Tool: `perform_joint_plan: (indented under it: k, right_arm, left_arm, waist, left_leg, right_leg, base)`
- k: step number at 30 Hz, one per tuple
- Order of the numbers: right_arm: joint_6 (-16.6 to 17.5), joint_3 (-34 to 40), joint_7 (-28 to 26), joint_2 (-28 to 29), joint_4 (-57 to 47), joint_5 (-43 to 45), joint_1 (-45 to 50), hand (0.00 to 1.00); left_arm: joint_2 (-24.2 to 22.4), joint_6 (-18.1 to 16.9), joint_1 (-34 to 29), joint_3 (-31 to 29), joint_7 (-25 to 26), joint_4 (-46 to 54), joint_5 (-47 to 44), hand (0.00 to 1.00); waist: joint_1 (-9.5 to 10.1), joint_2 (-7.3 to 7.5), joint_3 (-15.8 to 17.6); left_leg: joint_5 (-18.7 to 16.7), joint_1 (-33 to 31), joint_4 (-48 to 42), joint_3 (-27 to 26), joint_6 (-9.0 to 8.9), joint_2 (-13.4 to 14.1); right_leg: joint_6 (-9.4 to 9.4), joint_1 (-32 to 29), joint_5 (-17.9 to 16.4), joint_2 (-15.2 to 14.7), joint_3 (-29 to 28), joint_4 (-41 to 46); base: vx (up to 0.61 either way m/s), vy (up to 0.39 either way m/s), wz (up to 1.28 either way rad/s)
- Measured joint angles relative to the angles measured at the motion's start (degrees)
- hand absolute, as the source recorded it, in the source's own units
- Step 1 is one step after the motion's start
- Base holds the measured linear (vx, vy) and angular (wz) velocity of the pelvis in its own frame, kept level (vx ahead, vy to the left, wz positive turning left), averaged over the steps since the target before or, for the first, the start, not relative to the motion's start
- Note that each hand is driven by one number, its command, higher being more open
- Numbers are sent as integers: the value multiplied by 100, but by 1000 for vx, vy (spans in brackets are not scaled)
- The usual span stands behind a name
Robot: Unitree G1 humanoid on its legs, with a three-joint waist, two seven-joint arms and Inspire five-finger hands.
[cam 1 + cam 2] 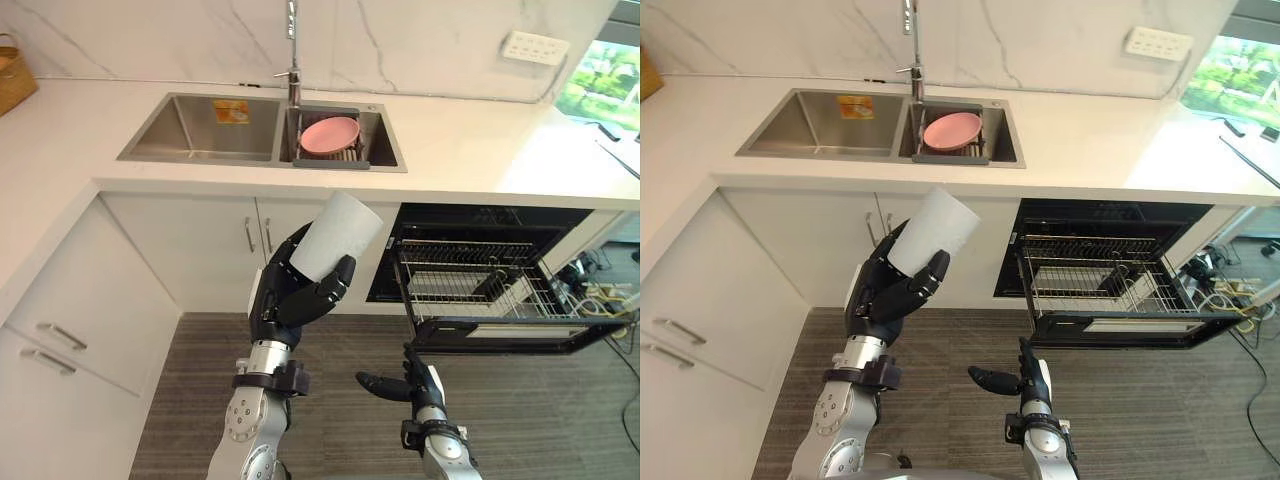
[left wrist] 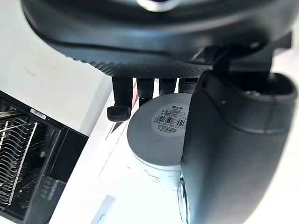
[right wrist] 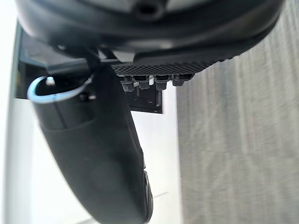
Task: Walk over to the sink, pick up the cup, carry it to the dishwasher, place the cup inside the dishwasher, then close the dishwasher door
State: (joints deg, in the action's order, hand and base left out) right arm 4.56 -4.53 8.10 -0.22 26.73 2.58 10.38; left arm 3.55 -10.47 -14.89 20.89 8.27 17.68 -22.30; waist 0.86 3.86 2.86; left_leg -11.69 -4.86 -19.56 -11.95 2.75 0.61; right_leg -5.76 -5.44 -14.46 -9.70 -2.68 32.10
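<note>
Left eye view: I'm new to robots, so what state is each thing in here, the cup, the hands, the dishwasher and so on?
cup, lifted and tilted in the left hand.
left hand, curled round the cup.
right hand, open, low, holding nothing.
dishwasher door, open, folded down.
dishwasher rack, pulled out.
pink plate, resting in the right basin of the sink.
cabinet doors, shut.

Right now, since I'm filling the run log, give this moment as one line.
phase: carry | left hand: fingers curled round cup | right hand: open, low | dishwasher: open, rack out
</note>
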Motion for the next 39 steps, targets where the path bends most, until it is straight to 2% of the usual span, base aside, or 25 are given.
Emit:
perform_joint_plan:
  k: [1,2,3,5,8,9,10,11,12,14,17,18,20,21,22,24,26,27,28,29,30,32,36,39]
  right_arm:
    - [0,-102,-2,5,-89,-25,-10,100]
    - [0,-151,-4,14,-132,-61,-22,100]
    - [0,-267,-4,20,-236,-112,-66,100]
    - [0,-384,-17,23,-489,-233,-160,100]
    - [9,-509,-15,0,-1029,-312,-377,100]
    - [24,-540,-8,-6,-1257,-417,-450,100]
    - [24,-560,-3,-15,-1382,-438,-474,100]
    - [66,-598,35,-134,-1653,-462,-505,100]
    - [100,-601,72,-301,-1976,-509,-464,100]
    - [130,-562,95,-437,-2423,-561,-348,100]
    - [198,-298,163,-516,-2887,-668,-67,100]
    - [210,-227,200,-519,-3063,-664,100,100]
    - [234,-239,208,-553,-3325,-632,226,100]
    - [308,-259,198,-577,-3486,-597,239,100]
    - [359,-261,192,-563,-3629,-575,236,100]
    - [473,-281,165,-556,-3723,-369,184,100]
    - [497,-280,130,-563,-3722,-278,128,100]
    - [514,-277,112,-586,-3720,-161,129,100]
    - [515,-273,108,-590,-3720,-152,133,100]
    - [523,-259,106,-618,-3692,-145,143,100]
    - [516,-250,75,-564,-3674,-94,207,100]
    - [522,-242,19,-487,-3706,38,288,100]
    - [522,-255,-183,-359,-3707,271,324,100]
    - [522,-253,-252,-274,-3707,333,322,100]
  left_arm:
    - [33,0,-1,7,45,0,66,0]
    - [43,-5,-1,7,50,0,118,0]
    - [57,-34,2,10,53,1,206,0]
    - [63,-86,13,16,53,2,225,0]
    - [81,-97,19,-95,129,-67,250,0]
    - [77,-100,24,-186,175,-128,336,0]
    - [81,-101,29,-230,182,-160,344,0]
    - [5,-92,74,-256,259,-361,427,0]
    - [-32,-88,97,-253,275,-442,440,0]
    - [-91,-87,126,-252,291,-441,506,0]
    - [-139,-87,280,-232,291,-438,658,0]
    - [-142,-88,287,-254,291,-434,658,0]
    - [-168,-101,287,-311,298,-399,659,0]
    - [-203,-129,290,-366,320,-387,660,0]
    - [-218,-129,333,-372,343,-378,661,0]
    - [-246,-129,352,-382,427,-297,664,0]
    - [-249,-128,352,-421,501,-210,677,0]
    - [-255,-132,353,-457,549,-153,681,0]
    - [-263,-141,360,-479,568,-140,687,0]
    - [-280,-162,386,-504,587,-137,738,0]
    - [-227,-168,382,-528,587,-140,778,0]
    - [-210,-172,390,-531,583,-140,779,0]
    - [-205,-174,371,-582,571,-138,779,0]
    - [-186,-177,371,-582,565,-133,779,0]
  waist:
    - [-24,-6,-1]
    - [-31,-16,-9]
    - [-52,-43,-21]
    - [-161,-51,-21]
    - [-210,-123,32]
    - [-252,-128,44]
    - [-267,-67,20]
    - [-342,-302,78]
    - [-332,-446,89]
    - [-346,-534,116]
    - [-463,-569,152]
    - [-507,-595,172]
    - [-475,-663,223]
    - [-428,-675,244]
    - [-374,-706,224]
    - [-319,-664,250]
    - [-316,-638,268]
    - [-306,-648,262]
    - [-310,-684,242]
    - [-309,-792,202]
    - [-335,-669,217]
    - [-352,-534,172]
    - [-324,-521,163]
    - [-324,-517,157]
  left_leg:
    - [-20,261,183,-131,33,-35]
    - [-27,371,272,-193,46,-35]
    - [-34,508,424,-298,57,-11]
    - [-46,558,548,-350,39,87]
    - [-130,734,593,-685,-143,322]
    - [-182,832,586,-790,-230,382]
    - [-211,878,564,-823,-275,379]
    - [-335,996,530,-780,-408,524]
    - [-344,1067,564,-757,-424,640]
    - [-343,1203,610,-749,-426,738]
    - [-322,1165,118,-661,-467,913]
    - [-256,1047,-662,-580,-581,1050]
    - [5,750,-1739,-522,-858,1253]
    - [-134,439,-2383,-378,-923,1325]
    - [-405,129,-2543,-230,-859,1263]
    - [-688,-200,-2176,-47,-734,1084]
    - [-713,-333,-1327,338,-692,823]
    - [-511,-292,-516,568,-703,684]
    - [-213,-250,-101,656,-680,667]
    - [493,-158,292,702,-641,693]
    - [576,57,538,620,-590,586]
    - [733,238,932,556,-483,386]
    - [986,643,1630,469,-357,122]
    - [1042,700,1797,433,-337,88]
  right_leg:
    - [-63,-194,53,-124,177,522]
    - [-45,-284,38,-174,325,719]
    - [64,-489,-30,-241,647,932]
    - [219,-755,-131,-202,1091,885]
    - [337,-1052,-145,21,1784,121]
    - [521,-1069,136,160,2061,-492]
    - [654,-1042,551,236,2162,-885]
    - [896,-791,909,483,2207,-1145]
    - [930,-675,932,686,2105,-1371]
    - [985,-613,896,869,1979,-1440]
    - [1012,-291,865,1038,1943,-1738]
    - [1012,50,865,1107,1858,-1945]
    - [1018,340,866,1186,1680,-2144]
    - [1108,434,816,1213,1499,-2236]
    - [1118,454,813,1191,1351,-2264]
    - [1109,490,812,1118,1137,-2291]
    - [961,596,889,1030,980,-2313]
    - [899,628,879,1013,891,-2316]
    - [840,635,862,1024,847,-2315]
    - [743,671,814,1077,747,-2302]
    - [654,759,802,961,739,-2316]
    - [555,770,757,774,738,-2352]
    - [394,890,767,557,698,-2539]
    - [339,909,810,538,665,-2656]
  base:
    - [124,165,-55]
    - [118,120,-54]
    - [118,63,-43]
    - [121,10,-34]
    - [188,-103,-56]
    - [228,-159,-60]
    - [270,-140,-48]
    - [322,-148,-51]
    - [272,-104,-55]
    - [219,-111,-53]
    - [171,-80,-18]
    - [187,-37,-17]
    - [143,7,-46]
    - [127,49,-73]
    - [124,60,-67]
    - [143,81,-59]
    - [152,124,-52]
    - [121,133,-40]
    - [155,177,-47]
    - [163,207,-33]
    - [132,167,-24]
    - [119,140,-3]
    - [66,107,0]
    - [42,33,-5]
